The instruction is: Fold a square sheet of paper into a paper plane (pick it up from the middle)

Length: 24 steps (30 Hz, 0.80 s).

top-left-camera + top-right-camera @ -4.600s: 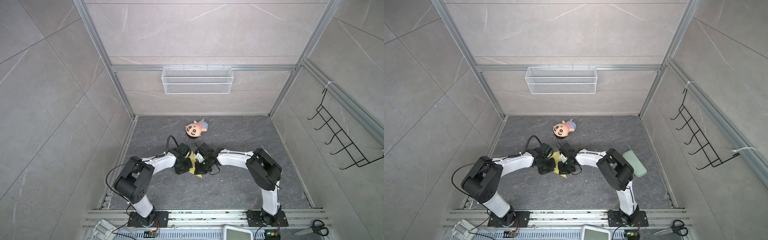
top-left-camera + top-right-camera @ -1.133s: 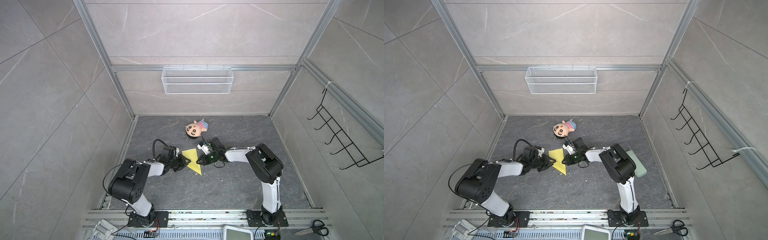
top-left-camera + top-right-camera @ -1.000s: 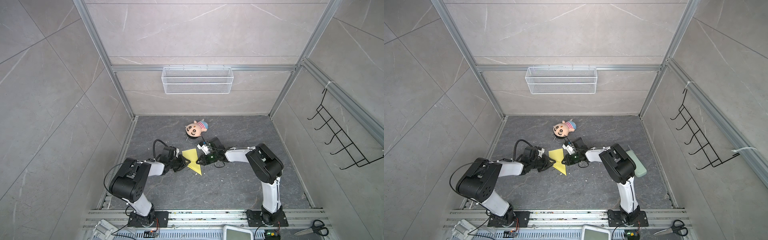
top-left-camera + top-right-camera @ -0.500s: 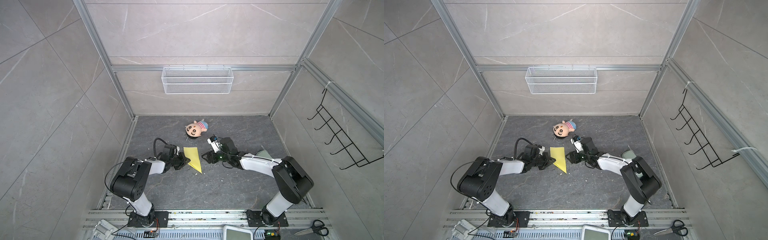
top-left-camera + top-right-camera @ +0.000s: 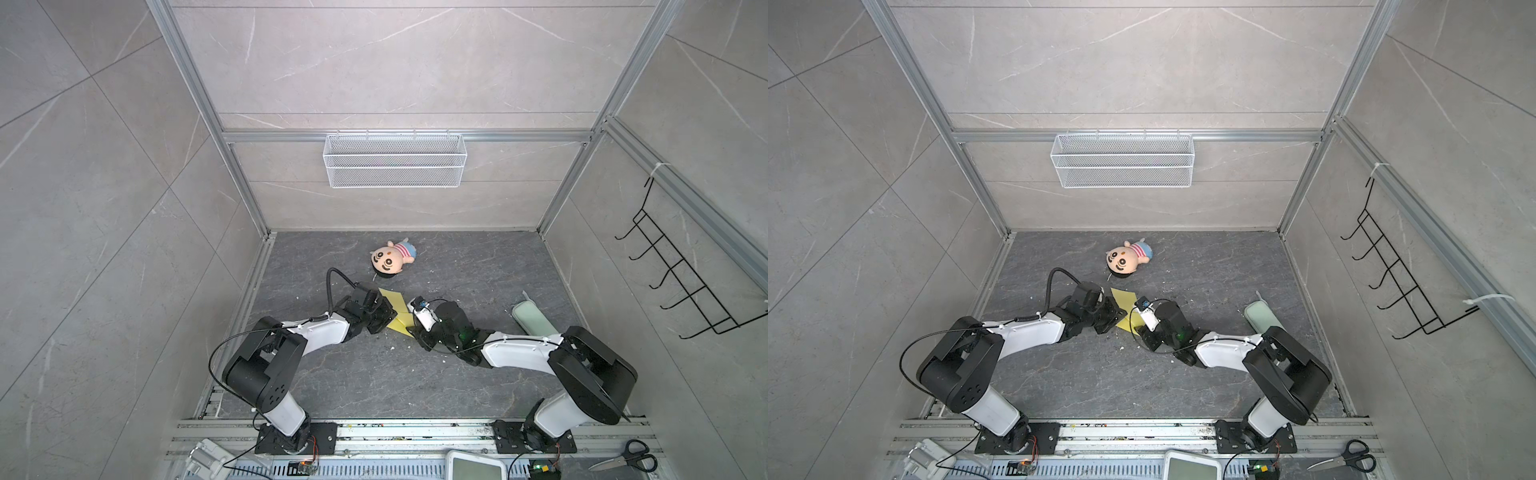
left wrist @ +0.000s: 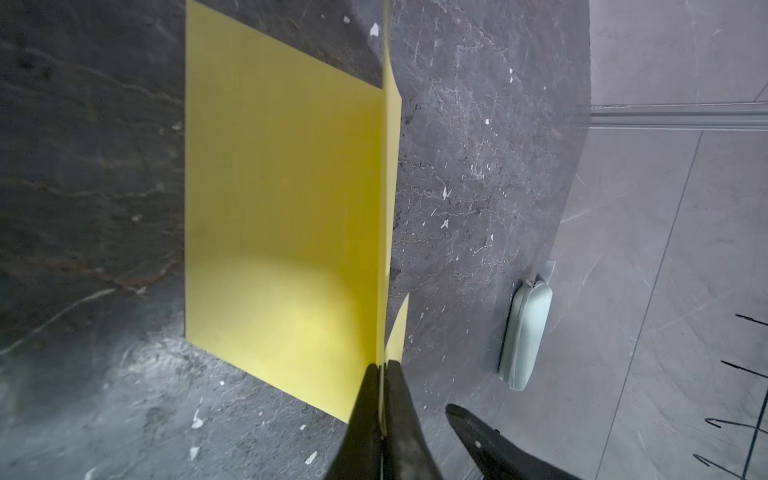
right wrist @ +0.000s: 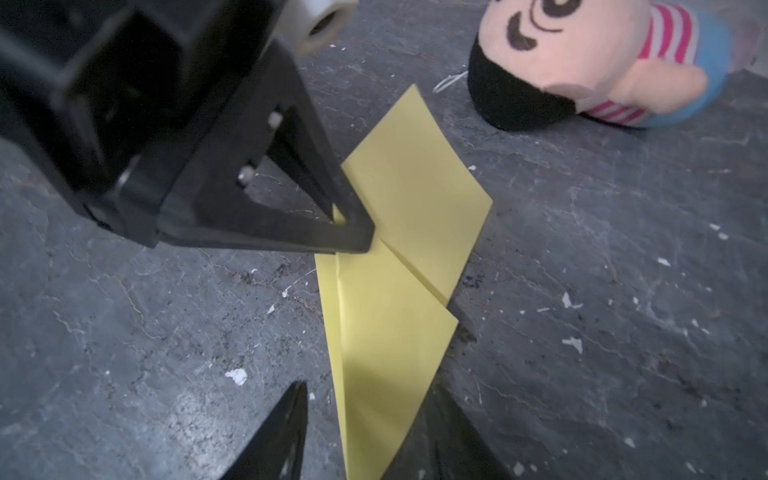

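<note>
Dark grey stone tabletop (image 5: pixel 415 386) with grey tiled walls around it. A white wire basket (image 5: pixel 395 166) hangs on the back wall, a black hook rack (image 5: pixel 685 282) on the right wall. Both arms reach in low and meet mid-table.

Pale green pad (image 5: pixel 532 318) lies flat near the right side, well apart from the rest. Plush doll (image 5: pixel 388 261) lies face up toward the back, near the paper's far corner but not touching it.

Paper plane (image 5: pixel 395 309), yellow and part-folded, is held above mid-table between the two grippers. Its wide end points toward the doll, its pointed end toward the right arm.

Left gripper (image 6: pixel 380 368): jaws pinched tight on the plane's raised centre fold, holding it up off the table. Right gripper (image 7: pixel 365 390): jaws apart, straddling the pointed end, no grip seen.

Scissors (image 5: pixel 627 455) lie on the front rail at the right corner.
</note>
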### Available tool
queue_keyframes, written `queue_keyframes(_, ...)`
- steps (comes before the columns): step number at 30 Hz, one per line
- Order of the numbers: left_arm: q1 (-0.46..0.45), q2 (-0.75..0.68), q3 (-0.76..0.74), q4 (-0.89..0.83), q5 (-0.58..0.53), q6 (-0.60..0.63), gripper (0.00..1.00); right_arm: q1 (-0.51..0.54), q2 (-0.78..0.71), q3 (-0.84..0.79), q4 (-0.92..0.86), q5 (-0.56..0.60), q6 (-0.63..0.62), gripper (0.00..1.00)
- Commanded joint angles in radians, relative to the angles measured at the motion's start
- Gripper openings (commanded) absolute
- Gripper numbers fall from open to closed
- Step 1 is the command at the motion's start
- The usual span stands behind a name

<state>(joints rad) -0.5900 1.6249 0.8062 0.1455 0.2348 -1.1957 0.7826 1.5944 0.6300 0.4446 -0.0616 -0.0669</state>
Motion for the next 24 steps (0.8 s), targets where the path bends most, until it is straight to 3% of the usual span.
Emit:
queue_keyframes(1,-0.005,-0.001,0.034,-0.104,-0.063,-0.05,0.06,0.016,0.053,-0.014,0.091,0.057,-0.098,0.47)
queue_keyframes(10,-0.007,0.01,0.047,-0.145,-0.053,-0.059,0.07,0.057,0.167,-0.013,0.237,0.067,-0.146,0.39)
queue_keyframes(24,-0.007,0.014,0.054,-0.145,-0.036,-0.079,0.1,0.076,0.263,0.019,0.292,0.066,-0.171,0.31)
